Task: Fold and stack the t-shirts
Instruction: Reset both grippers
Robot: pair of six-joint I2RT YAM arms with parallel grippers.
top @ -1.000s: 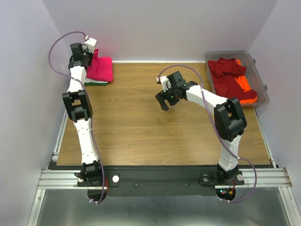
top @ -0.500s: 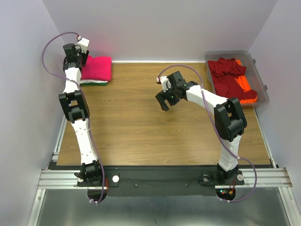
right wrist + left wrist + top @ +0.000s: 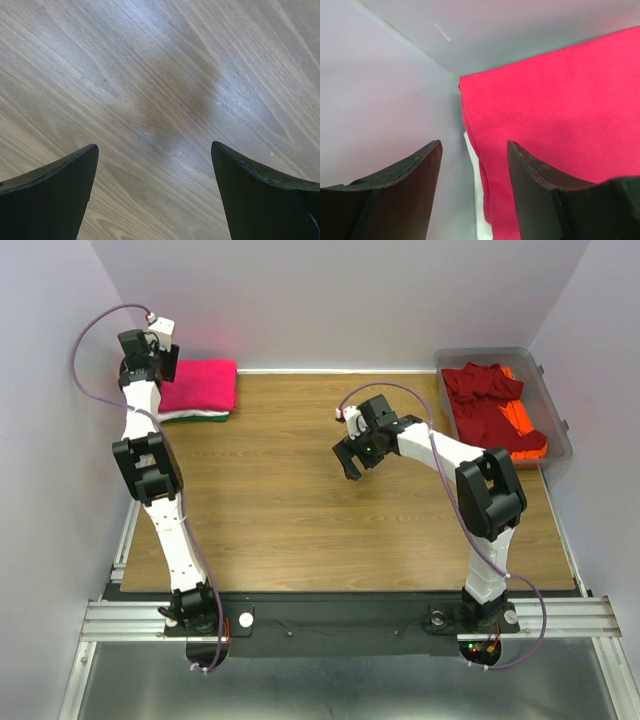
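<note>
A folded bright pink-red t-shirt [image 3: 200, 385] [image 3: 560, 100] lies flat on top of a small stack at the table's back left corner. A white t-shirt [image 3: 482, 210] and a green edge [image 3: 205, 418] show beneath it. My left gripper [image 3: 160, 368] [image 3: 474, 142] hovers at the stack's left edge by the wall, open, with nothing between its fingers. My right gripper [image 3: 350, 455] [image 3: 155, 145] hangs over the middle of the wooden table, wide open and empty. More t-shirts, dark red [image 3: 485, 395] and orange [image 3: 525, 430], lie crumpled in the bin.
A clear grey plastic bin [image 3: 560, 435] stands at the back right corner, partly over the table's edge. Lilac walls close in the back and both sides. The wooden table [image 3: 300, 530] runs from the stack to the bin.
My left gripper has opened, let go of the pink-red t-shirt and drawn back to the left. The shirt has settled flat on the stack. The right arm has barely moved.
</note>
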